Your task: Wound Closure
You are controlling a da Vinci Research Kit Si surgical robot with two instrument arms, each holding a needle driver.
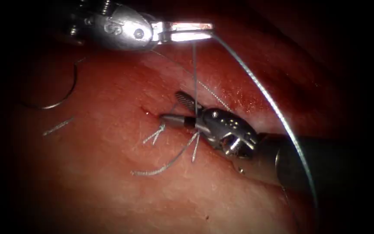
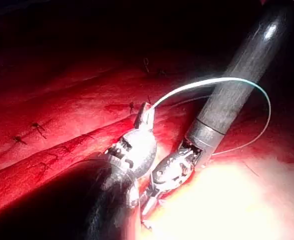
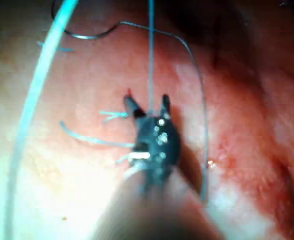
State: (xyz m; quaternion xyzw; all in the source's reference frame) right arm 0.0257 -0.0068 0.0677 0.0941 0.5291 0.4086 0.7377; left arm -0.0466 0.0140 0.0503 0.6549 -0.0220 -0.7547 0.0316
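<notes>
Thread (image 1: pixel 194 69) is clamped by the left tool (image 1: pixel 191 32); the right tool (image 1: pixel 180 110) is spread, empty, astride it. Needle (image 1: pixel 61 93) is parked on tissue (image 1: pixel 109 182), left of the cut (image 1: pixel 150 113). Trimmed stitch tails (image 1: pixel 154 135) are present; closure is judged unfinished.

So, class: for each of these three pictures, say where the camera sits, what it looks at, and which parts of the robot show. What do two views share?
Endoscope view: above and in front of the tissue; left pincer holds the thread, right pincer open, needle lying free at left.
Left wrist view: along the left shaft; left pincer, thread.
Right wrist view: along the right shaft; right pincer open.
Shared: all three show the thread.
</notes>
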